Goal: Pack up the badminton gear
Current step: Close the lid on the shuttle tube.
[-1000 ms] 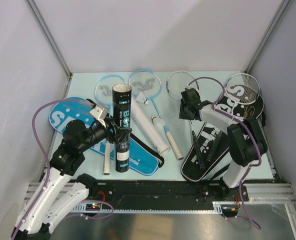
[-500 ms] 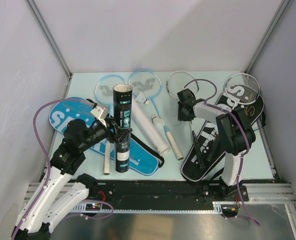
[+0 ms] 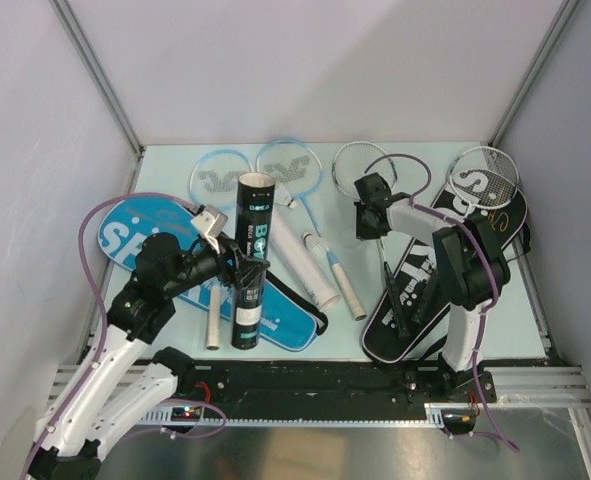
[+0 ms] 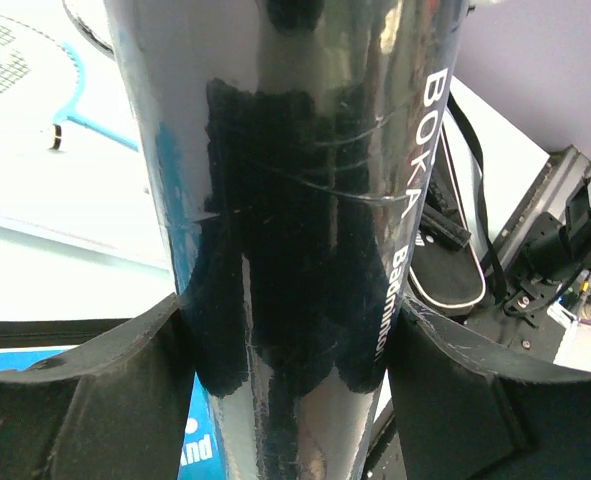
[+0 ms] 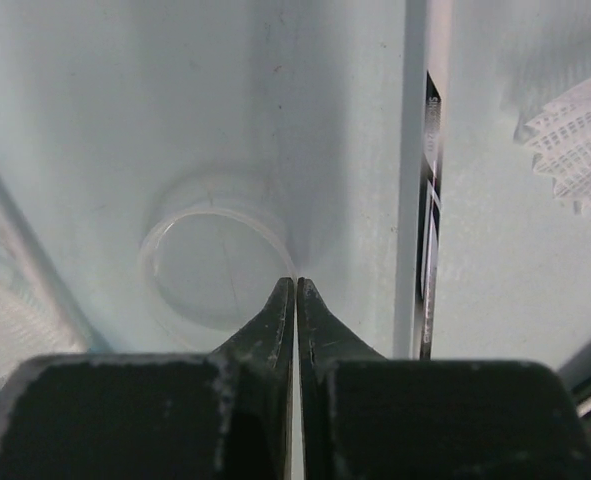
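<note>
One black tube [image 3: 251, 215] stands clamped in left claw [image 4: 290, 400]; right claw [image 5: 295, 285] shut beside lid [image 5: 213, 255].

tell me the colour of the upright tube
Glossy black tube with white lettering, best in the left wrist view.

A pale blue-green table [image 3: 165, 170] fills the floor of a booth; a plain white back wall [image 3: 315, 70] rises behind it, with a left wall [image 3: 35, 150] and a right wall [image 3: 575, 150] of the same pale tone at the sides. Two slanting metal posts, a left post [image 3: 97, 80] and a right post [image 3: 535, 72], mark the rear corners. Along the near edge runs a ribbed aluminium rail [image 3: 535, 385] with a black plate [image 3: 315, 385] set into it; below lies a dull metal sheet [image 3: 325, 450].
</note>
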`<state>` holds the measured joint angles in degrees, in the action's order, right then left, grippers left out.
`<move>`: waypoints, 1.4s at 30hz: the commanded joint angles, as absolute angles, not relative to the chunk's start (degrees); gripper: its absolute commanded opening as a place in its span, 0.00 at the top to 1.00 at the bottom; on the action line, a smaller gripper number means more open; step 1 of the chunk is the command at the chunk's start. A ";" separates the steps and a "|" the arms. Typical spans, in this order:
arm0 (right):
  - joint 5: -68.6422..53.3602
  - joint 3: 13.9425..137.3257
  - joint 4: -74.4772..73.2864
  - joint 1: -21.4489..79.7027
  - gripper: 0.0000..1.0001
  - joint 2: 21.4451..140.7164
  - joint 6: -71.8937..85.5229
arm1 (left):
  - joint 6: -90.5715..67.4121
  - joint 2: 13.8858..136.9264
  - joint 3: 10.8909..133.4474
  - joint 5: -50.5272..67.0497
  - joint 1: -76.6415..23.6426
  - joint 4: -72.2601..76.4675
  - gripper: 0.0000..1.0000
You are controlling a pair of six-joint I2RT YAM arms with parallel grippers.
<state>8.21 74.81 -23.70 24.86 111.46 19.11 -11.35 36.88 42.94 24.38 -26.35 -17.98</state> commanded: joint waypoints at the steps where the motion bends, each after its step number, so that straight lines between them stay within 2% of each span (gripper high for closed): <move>1: 0.72 76.47 -23.29 22.54 1.00 102.68 16.76 | -9.16 37.85 45.06 27.91 -27.78 -15.02 0.37; 7: -18.93 76.71 -20.65 18.20 1.00 91.91 16.87 | -4.28 38.35 45.84 24.75 -31.04 -16.32 0.37; 14: -35.44 80.34 -23.04 16.92 1.00 82.40 15.61 | 6.72 37.96 45.21 19.98 -34.71 -18.70 0.40; 21: -48.59 80.62 -19.40 16.79 1.00 72.93 20.51 | 18.10 37.09 45.82 14.02 -35.41 -21.09 0.42; 27: -51.41 81.97 -21.89 19.25 1.00 69.25 21.59 | 26.79 37.46 47.21 10.08 -36.46 -22.28 0.43; 35: -49.68 83.81 -25.63 23.18 1.00 68.77 20.12 | 35.45 42.63 50.86 -3.13 -44.20 -23.85 0.42; 42: -42.73 84.89 -31.68 27.43 1.00 70.02 16.20 | 36.65 45.12 52.21 -4.81 -46.88 -24.03 0.41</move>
